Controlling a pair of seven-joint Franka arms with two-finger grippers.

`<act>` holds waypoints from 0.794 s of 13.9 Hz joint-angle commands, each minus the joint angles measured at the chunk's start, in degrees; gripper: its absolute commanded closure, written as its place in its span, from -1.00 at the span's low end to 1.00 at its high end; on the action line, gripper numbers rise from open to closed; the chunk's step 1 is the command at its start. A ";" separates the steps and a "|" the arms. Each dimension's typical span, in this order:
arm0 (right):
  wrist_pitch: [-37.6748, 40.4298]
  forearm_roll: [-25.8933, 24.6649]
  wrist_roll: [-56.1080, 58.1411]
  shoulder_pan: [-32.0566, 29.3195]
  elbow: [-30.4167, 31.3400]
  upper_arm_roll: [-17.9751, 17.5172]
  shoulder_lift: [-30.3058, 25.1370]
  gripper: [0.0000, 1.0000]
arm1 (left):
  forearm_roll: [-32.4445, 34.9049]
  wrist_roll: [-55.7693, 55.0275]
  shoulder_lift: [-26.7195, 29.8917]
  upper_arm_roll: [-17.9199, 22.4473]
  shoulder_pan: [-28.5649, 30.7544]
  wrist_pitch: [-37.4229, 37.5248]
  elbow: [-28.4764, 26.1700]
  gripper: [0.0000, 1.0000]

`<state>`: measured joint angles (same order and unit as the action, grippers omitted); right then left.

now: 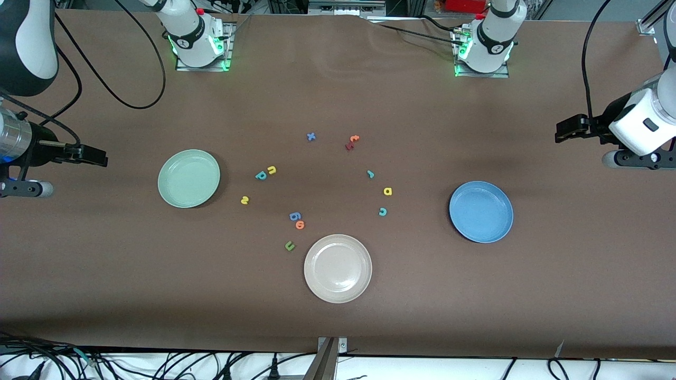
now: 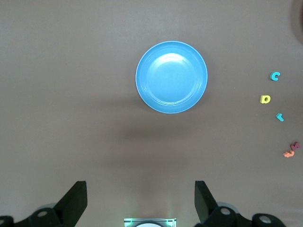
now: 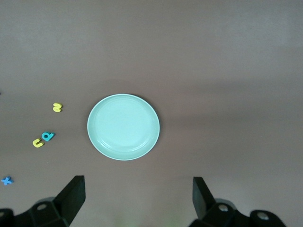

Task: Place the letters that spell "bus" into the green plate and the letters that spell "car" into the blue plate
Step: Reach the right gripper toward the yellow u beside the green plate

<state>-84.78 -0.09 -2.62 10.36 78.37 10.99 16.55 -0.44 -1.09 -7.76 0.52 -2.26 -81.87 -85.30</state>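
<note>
On the brown tabletop point(image 1: 338, 95) we count three plates and twelve foam letters.
We see the green plate point(image 1: 188, 178) toward the right arm's end beside yellow "u" point(image 1: 271, 170), teal "b" point(image 1: 261, 175), yellow "s" point(image 1: 244, 200); the blue plate point(image 1: 481, 211) beside teal "r" point(image 1: 371, 174), yellow "a" point(image 1: 387, 191), teal "c" point(image 1: 383, 211). Left hand point(image 2: 141, 201) and right hand point(image 3: 138, 198) hover wide, empty.

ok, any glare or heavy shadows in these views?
Front view: soft glare on the white plate, green lights glowing at both arm bases. Left wrist view: faint sheen on the blue plate, a blurry shadow band on the table. Right wrist view: even light, green plate clear.
</note>
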 commanded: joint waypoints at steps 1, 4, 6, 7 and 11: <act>-0.21 1.49 -6.83 1.67 1.17 -0.36 -0.83 -1.00 | -0.87 0.83 -0.24 0.18 0.24 0.74 0.75 -1.00; -1.79 2.55 -17.20 6.67 1.35 -0.36 0.58 -0.99 | -0.87 0.74 -0.24 0.18 0.24 0.74 0.75 -1.00; -2.14 2.46 -26.60 10.98 1.35 -0.36 2.33 -0.99 | -0.87 0.74 -0.24 0.18 0.24 0.74 0.75 -1.00; -2.84 2.55 -31.08 13.09 1.61 -0.36 3.12 -0.99 | -0.96 0.74 -0.24 0.18 0.24 0.83 0.75 -1.00; -7.22 6.48 -47.60 18.55 4.32 -0.36 6.12 -0.99 | -0.96 0.74 -0.24 0.18 0.24 0.92 0.75 -0.99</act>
<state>-88.96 3.43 -43.51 27.48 80.15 10.15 22.40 -0.44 -1.09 -7.83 0.58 -2.22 -81.87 -85.30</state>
